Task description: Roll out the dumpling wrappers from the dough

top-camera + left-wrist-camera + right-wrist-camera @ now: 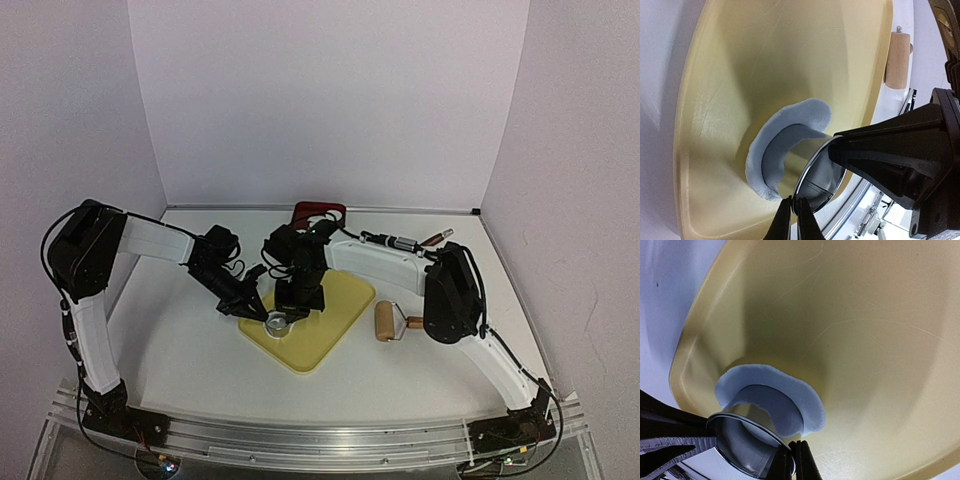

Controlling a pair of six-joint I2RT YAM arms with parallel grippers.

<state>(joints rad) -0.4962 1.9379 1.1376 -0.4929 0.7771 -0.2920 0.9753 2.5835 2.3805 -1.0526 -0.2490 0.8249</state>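
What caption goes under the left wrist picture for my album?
The left claw and right claw hold a metal ring against white dough on a yellow board.

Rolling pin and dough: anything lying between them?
Nothing. Only bare yellow board and a strip of white tabletop lie between the dough and the rolling pin, clearest in the left wrist view.

Top view: even, diffuse light from above; bright white walls (330, 100), soft shadows on the tabletop (200, 370). Wrist views: wide-angle distortion curves the board (790, 60); dough (790, 120) takes a bluish cast beside a dark shadow; the ring (822, 175) glints; close fingers (782, 466) are dark and slightly blurred.
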